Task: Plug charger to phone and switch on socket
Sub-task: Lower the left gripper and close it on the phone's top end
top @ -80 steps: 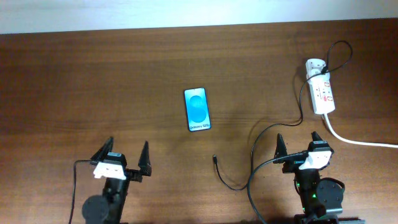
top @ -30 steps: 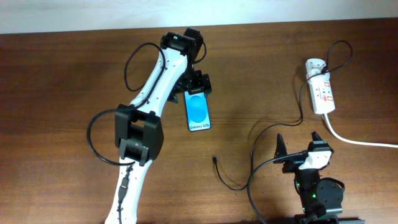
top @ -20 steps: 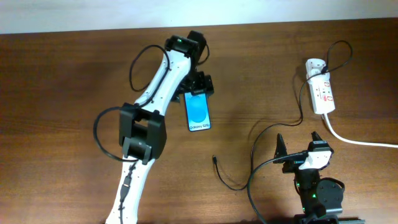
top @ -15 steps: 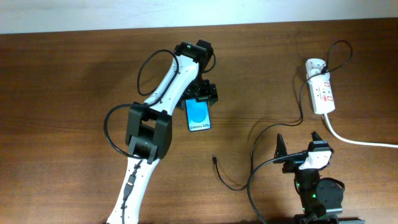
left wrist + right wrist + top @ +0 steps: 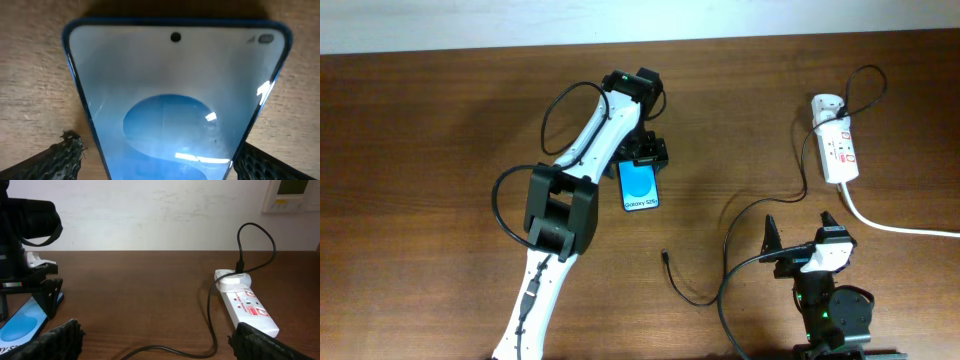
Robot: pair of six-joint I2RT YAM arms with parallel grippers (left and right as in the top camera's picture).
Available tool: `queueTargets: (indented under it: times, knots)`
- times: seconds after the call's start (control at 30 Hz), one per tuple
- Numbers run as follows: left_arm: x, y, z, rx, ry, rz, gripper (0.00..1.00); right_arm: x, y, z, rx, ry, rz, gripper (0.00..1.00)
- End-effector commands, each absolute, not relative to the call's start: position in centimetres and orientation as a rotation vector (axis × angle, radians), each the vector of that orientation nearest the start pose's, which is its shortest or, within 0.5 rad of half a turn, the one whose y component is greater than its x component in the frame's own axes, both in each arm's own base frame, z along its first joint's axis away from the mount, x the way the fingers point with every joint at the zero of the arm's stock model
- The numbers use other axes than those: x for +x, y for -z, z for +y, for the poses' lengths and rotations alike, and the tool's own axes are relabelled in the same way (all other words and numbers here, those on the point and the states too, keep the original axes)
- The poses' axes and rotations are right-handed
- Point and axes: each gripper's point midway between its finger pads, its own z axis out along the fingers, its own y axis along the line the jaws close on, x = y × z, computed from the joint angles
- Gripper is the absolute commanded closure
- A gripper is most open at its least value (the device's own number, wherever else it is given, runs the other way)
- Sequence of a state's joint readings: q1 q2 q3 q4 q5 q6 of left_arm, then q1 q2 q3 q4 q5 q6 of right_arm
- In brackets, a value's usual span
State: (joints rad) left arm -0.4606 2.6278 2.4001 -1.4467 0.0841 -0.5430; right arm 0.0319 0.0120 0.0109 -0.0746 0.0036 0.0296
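The phone (image 5: 639,188) lies flat mid-table, blue screen up; it fills the left wrist view (image 5: 175,115). My left gripper (image 5: 642,156) is open, low over the phone's far end, one finger on each side of it (image 5: 165,167). The charger's black cable (image 5: 740,215) runs from its loose tip (image 5: 664,254) on the table to the white adapter (image 5: 827,104) plugged into the far end of the socket (image 5: 839,150). My right gripper (image 5: 800,232) is open and empty at the front right (image 5: 160,352). Its view shows the socket (image 5: 250,307) and the cable (image 5: 215,330).
The socket's thick white cord (image 5: 895,226) trails off to the right edge. The left arm (image 5: 582,140) stretches from the front left across the table. A white wall (image 5: 150,215) stands behind the table's far edge.
The left arm has moved from its rest at the front left, reached out to the phone's far end, and in the last half second settled slightly closer over it. The right arm has not moved.
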Motion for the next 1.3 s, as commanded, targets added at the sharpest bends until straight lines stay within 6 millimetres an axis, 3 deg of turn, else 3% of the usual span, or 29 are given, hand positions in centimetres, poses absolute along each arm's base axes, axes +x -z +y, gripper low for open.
queueTargets:
  times: [0.0,0.27,0.4,0.53,1.03,1.2,1.27]
  knots:
    - [43.2,1.1,-21.9,-0.146,-0.017,3.234,0.01,24.6,-15.5,0.7,0.005,-0.045,1.651,0.02]
    - [42.6,1.1,-21.9,-0.149,-0.016,3.257,0.01,24.6,-15.5,0.7,0.005,-0.045,1.651,0.02]
    - [40.8,2.1,-22.1,-0.165,0.021,3.34,0.01,24.6,-15.5,0.7,0.005,-0.045,1.651,0.02]
    - [40.1,2.6,-21.9,-0.168,0.005,3.364,0.03,24.6,-15.5,0.7,0.005,-0.045,1.651,0.02]
    - [40.1,2.6,-21.7,-0.193,-0.007,3.364,0.16,24.6,-15.5,0.7,0.005,-0.045,1.651,0.02]
    - [40.8,2.5,-20.5,-0.197,0.007,3.361,0.17,24.6,-15.5,0.7,0.005,-0.045,1.651,0.02]
    - [41.4,1.9,-20.0,-0.213,0.019,3.351,0.21,24.6,-15.5,0.7,0.005,-0.045,1.651,0.02]
